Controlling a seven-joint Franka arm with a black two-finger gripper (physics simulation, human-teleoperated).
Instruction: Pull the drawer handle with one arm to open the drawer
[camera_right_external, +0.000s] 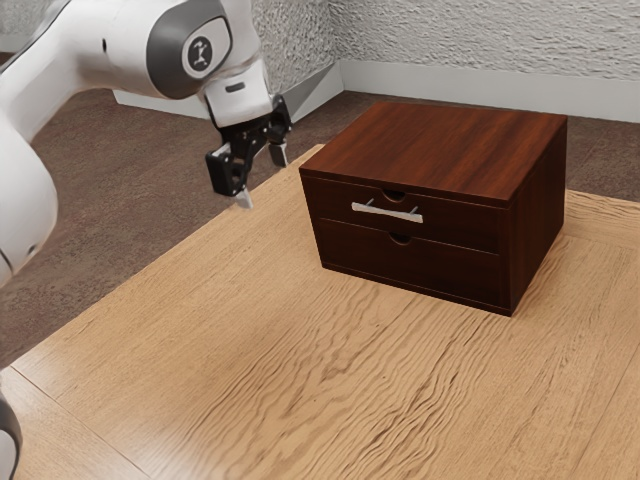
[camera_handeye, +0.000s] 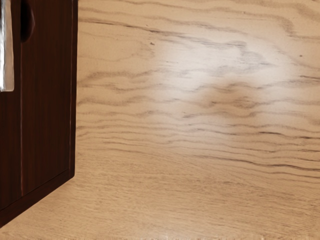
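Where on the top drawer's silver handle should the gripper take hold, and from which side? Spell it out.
Grip the silver handle at the middle of its bar, coming at the top drawer front. The bar lies horizontal and stands off the front on two posts, so one finger likely fits above, one below. The gripper is open.

You have a drawer cabinet (camera_right_external: 440, 150) in dark reddish-brown wood with fine grain, with a silver-grey handle (camera_right_external: 387, 211), on a table (camera_right_external: 300, 380) of pale honey-coloured wood marked with wavy darker brown grain lines. The tool (camera_right_external: 262, 178) is black with pale grey tips, on an arm (camera_right_external: 100, 50) that is white with a dark grey joint cap bearing a small white emblem. Around these you see a dull brown floor (camera_right_external: 120, 200), a rough-textured grey-white wall (camera_right_external: 480, 35) and a plain off-white skirting board (camera_right_external: 500, 85).
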